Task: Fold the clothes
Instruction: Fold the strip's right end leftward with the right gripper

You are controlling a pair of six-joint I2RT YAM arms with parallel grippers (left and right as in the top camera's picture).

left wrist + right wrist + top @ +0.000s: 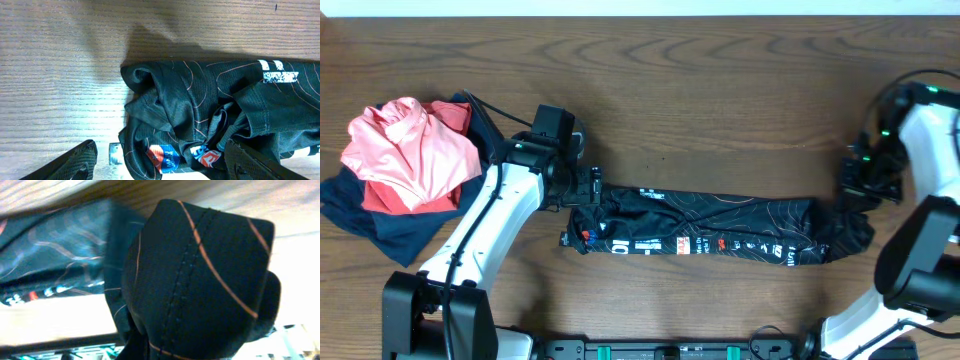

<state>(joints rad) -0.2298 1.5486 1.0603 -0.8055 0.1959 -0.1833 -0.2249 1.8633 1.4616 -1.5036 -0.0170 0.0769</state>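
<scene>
The black jersey point(705, 228), with fine orange contour lines and small logos, lies folded into a long narrow strip across the middle of the table. My left gripper point(582, 192) is at its left end. In the left wrist view the jaws point(160, 169) are open, with the bunched end of the jersey point(200, 110) between the spread fingers. My right gripper point(865, 192) is at the strip's right end. In the right wrist view the jersey fabric point(200, 275) is bunched up close to the camera and hides the fingers, which look shut on it.
A pile of salmon-pink, red and navy garments point(408, 160) lies at the left side of the table. A small printed corner of the jersey sticks out at its left end. Both arm bases stand at the table's near edge.
</scene>
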